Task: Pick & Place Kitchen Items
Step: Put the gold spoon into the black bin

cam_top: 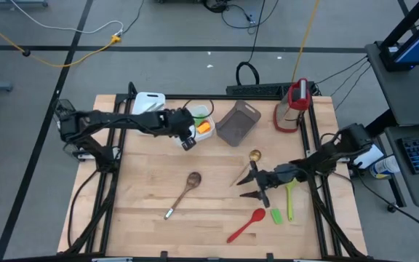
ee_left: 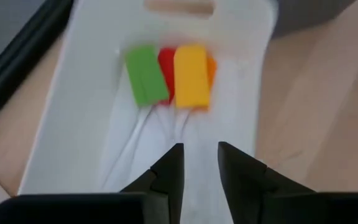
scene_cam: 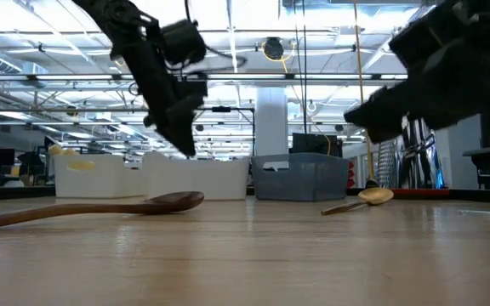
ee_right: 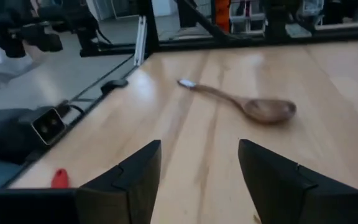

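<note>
The right gripper (cam_top: pixel 254 185), fingers apart and empty, faces the brown wooden spoon (cam_top: pixel 184 191) lying diagonally on the worktop; the left gripper (ee_left: pixel 199 163), slightly parted, hovers over the white bin (ee_left: pixel 241 112).

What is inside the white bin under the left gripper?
The white bin holds small spatulas side by side: green, red, yellow, with orange mostly covered by the yellow. Their pale handles are blurred. The left gripper hovers open above.
</note>
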Action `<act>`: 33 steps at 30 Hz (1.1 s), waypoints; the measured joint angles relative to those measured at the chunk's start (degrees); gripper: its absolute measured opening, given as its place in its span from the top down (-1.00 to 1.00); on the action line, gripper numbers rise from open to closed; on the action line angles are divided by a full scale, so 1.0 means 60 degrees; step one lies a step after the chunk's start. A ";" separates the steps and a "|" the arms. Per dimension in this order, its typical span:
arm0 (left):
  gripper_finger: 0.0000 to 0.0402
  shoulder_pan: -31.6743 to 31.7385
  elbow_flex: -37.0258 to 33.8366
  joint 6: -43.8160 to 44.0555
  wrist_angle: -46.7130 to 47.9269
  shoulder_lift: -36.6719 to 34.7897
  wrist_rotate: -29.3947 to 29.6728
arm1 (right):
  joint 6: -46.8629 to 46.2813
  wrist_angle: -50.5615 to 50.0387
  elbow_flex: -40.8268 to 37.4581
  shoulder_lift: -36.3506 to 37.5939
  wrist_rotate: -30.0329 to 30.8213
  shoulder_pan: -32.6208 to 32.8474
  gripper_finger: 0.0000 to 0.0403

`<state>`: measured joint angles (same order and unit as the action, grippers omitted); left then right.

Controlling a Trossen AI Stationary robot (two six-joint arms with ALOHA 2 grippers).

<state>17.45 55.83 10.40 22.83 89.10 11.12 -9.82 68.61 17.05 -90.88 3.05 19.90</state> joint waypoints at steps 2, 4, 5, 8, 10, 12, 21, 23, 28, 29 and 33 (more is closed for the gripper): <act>0.54 -0.0126 0.0004 0.0166 -0.0054 -0.0339 0.0057 | 0.0108 -0.0767 0.0153 0.0512 0.0031 0.0240 -0.01; 0.56 -0.0295 0.0004 0.0394 -0.0118 -0.0679 0.0170 | 0.0567 -0.2302 0.0467 0.1032 0.0028 0.0603 0.00; 0.58 -0.0406 0.0010 0.0481 -0.0165 -0.0821 0.0194 | 0.0722 -0.3251 0.0681 0.1274 0.0101 0.0783 0.00; 0.63 -0.0765 0.0015 0.0597 -0.0148 -0.1164 0.0206 | 0.0288 -0.6501 0.1770 0.1877 0.1067 0.1260 0.00; 0.67 -0.1026 0.0015 0.0600 -0.0347 -0.1252 0.0227 | -0.0325 -0.8828 0.2738 0.2115 0.1454 0.1549 0.00; 0.71 -0.1287 0.0015 0.0524 -0.0499 -0.1253 0.0232 | -0.0896 -1.0724 0.3727 0.2070 0.1529 0.1865 0.00; 0.87 -0.2110 0.0011 0.0351 -0.0735 -0.1164 0.0346 | -0.5514 -1.4536 0.5371 0.1634 0.1439 0.2695 0.00; 0.90 -0.2233 0.0011 0.0348 -0.0871 -0.1167 0.0670 | -0.6586 -1.5622 0.5382 0.1648 0.1433 0.2798 0.00; 0.99 -0.2482 0.0011 0.0341 -0.1085 -0.1167 0.1043 | -0.9381 -1.8363 0.5379 0.1645 0.0883 0.2808 0.00; 0.99 -0.2516 0.0011 0.0341 -0.1085 -0.1167 0.1057 | -0.9716 -1.8749 0.5379 0.1645 0.0942 0.2793 0.00; 0.93 -0.2644 0.0011 0.0419 -0.1089 -0.1129 0.1203 | -1.0550 -1.9051 0.5259 0.1645 0.0674 0.2530 0.00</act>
<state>1.59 55.90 12.92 16.29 82.33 18.34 -73.12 -45.70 48.61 -81.01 7.09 35.08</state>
